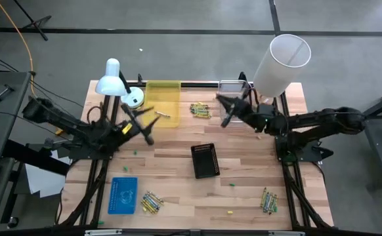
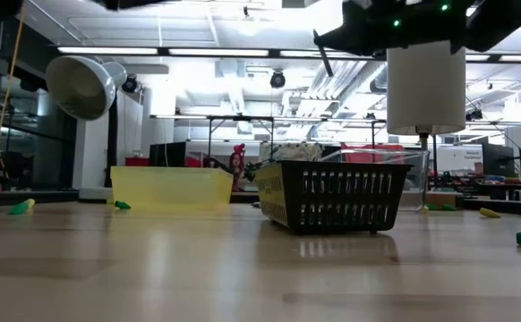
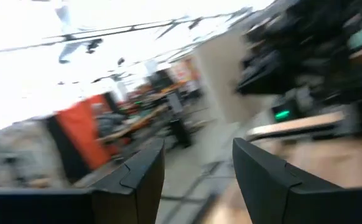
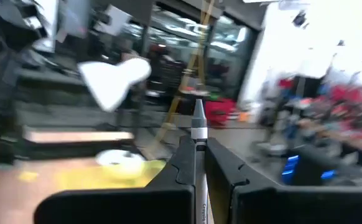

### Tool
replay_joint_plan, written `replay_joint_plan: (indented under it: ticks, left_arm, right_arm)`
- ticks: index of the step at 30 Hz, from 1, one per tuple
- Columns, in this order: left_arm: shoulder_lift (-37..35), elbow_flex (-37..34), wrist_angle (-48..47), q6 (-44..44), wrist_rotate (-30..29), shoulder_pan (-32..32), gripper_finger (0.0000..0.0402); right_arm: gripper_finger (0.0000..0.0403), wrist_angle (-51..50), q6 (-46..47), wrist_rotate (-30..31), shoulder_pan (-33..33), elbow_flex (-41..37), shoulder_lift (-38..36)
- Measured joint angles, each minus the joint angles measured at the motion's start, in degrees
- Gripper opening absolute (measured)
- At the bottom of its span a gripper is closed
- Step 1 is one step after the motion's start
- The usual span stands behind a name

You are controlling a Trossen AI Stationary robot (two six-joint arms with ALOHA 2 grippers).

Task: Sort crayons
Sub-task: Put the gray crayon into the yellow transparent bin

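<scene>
On the left, the left gripper (image 1: 146,129) hangs above the bench (image 1: 243,196) beside the yellow tray (image 1: 163,98), jaws wide with nothing between them, as its wrist view shows; the blue tray (image 1: 123,195) lies near the front edge with a crayon heap (image 1: 151,202) just beside it; mid-bench sits the black basket (image 1: 205,160), which the low view shows standing in front of the yellow tray; a second heap (image 1: 200,110) lies behind it; only the right wrist view reveals a grey crayon (image 4: 198,134) pinched upright in the right gripper (image 1: 228,111), raised over the back of the bench; a third heap (image 1: 268,200) lies front right; the overhead view gives three heaps and four containers.
</scene>
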Motion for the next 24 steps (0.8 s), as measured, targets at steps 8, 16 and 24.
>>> replay_joint_plan:
  ticks: [8,16,24]
  left_arm:
    - [0.00,0.00,0.95,8.07,12.76,22.39,0.0175]
    - [0.02,0.00,3.56,3.98,12.08,33.56,0.0175]
    - [0.02,0.00,1.76,-8.64,-0.82,33.36,0.0175]
  right_arm:
    - [0.0001,0.36,-6.27,-4.86,-15.06,0.62,0.01]
    - [0.0001,-0.59,5.67,-6.89,-25.57,3.13,0.03]
    - [0.0001,-22.72,18.57,-12.86,-27.67,12.41,0.08]
